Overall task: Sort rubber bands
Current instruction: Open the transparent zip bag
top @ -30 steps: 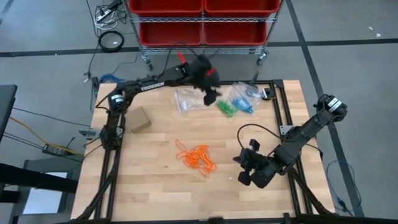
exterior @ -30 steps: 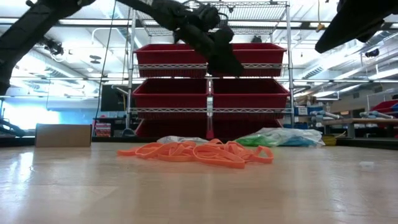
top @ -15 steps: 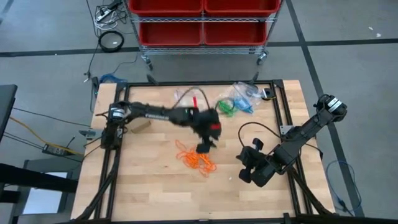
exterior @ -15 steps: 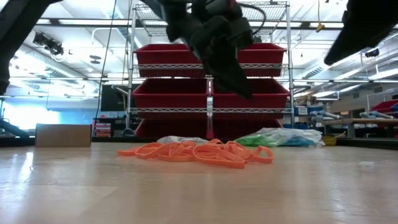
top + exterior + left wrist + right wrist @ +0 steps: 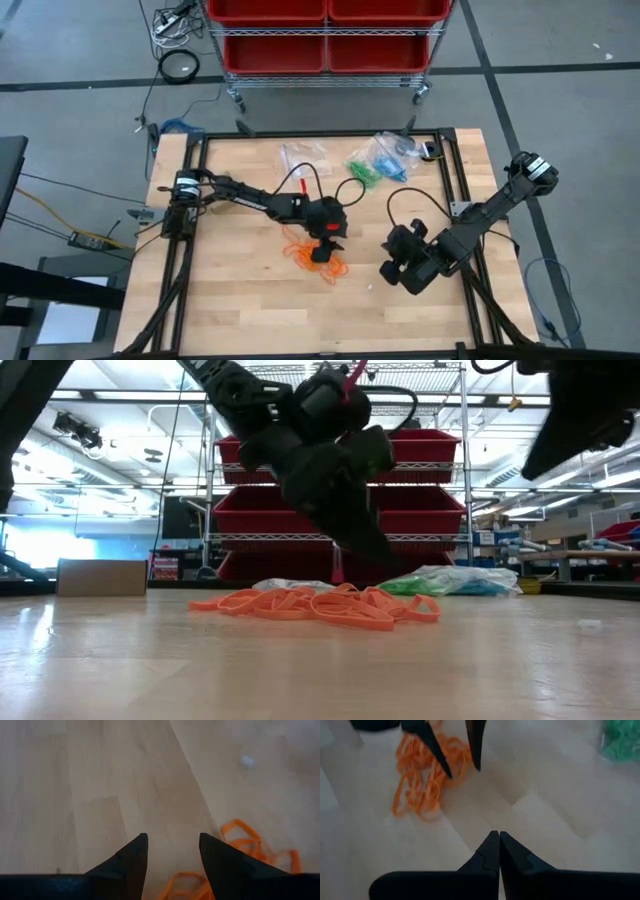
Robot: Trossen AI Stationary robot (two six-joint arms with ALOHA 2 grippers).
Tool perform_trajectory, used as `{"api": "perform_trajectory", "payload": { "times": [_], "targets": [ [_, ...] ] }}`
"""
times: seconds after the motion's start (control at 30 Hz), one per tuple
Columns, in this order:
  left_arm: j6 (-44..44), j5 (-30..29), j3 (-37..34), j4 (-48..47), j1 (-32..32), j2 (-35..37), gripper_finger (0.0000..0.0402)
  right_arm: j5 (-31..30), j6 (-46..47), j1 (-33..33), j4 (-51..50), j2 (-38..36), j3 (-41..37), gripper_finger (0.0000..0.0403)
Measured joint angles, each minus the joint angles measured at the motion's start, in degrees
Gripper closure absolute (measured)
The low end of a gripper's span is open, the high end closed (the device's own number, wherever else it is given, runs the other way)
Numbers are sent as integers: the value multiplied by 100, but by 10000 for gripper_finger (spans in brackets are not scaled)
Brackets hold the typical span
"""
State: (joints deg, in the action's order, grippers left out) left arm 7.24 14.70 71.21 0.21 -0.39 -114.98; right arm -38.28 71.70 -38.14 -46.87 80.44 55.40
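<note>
Nearest me the right gripper [image 5: 392, 270] waits with fingers pressed together above the bare wood, then the left gripper [image 5: 320, 250], fingers spread and empty, hangs over the orange rubber bands [image 5: 318, 257] mid-table, with green ones [image 5: 364, 172] bagged at the far edge.

From above, the left hand [image 5: 322, 250] covers part of the orange rubber bands [image 5: 318, 258], so contact cannot be told. The left wrist view cuts the orange clump off at its edge. The blue bands and green bands [image 5: 363, 172] at about one o'clock on the surface [image 5: 240, 290] blur inside clear bags [image 5: 390, 155]; loops cannot be counted.
</note>
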Motion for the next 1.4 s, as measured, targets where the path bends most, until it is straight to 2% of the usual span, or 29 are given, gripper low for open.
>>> {"api": "perform_trajectory", "payload": {
  "times": [0.2,0.4,0.47,0.57,0.8,0.87,1.0,1.1,1.23,1.4],
  "targets": [
    [-345,207,-9,120,-133,0,216,-236,-789,245,506,2,0,403],
    [-930,-46,-25,54,-284,90,216,-244,-1394,387,608,2,0,403],
    [-1009,-334,-58,37,-288,301,216,-263,-1510,388,612,4,0,403],
    [-997,-1113,-319,74,-333,818,216,-421,-1635,390,674,4,-34,403],
    [-900,-2487,-1734,252,-334,2603,216,-436,-1929,663,1517,7,-445,403],
    [-931,-2878,-2364,666,-330,3152,216,-305,-2090,796,1935,9,-579,403],
    [-1266,-2996,-3654,1833,-338,3966,216,66,-2552,1054,2692,9,-806,403],
    [-1670,-3003,-4521,2821,-338,4254,216,170,-2951,1196,3036,9,-849,403],
    [-2264,-3028,-5336,4054,-338,4223,216,216,-3899,1432,3615,9,-850,403],
    [-2497,-3465,-5762,4347,-336,4132,216,576,-4627,1904,3922,9,-850,391]
  ]
}}
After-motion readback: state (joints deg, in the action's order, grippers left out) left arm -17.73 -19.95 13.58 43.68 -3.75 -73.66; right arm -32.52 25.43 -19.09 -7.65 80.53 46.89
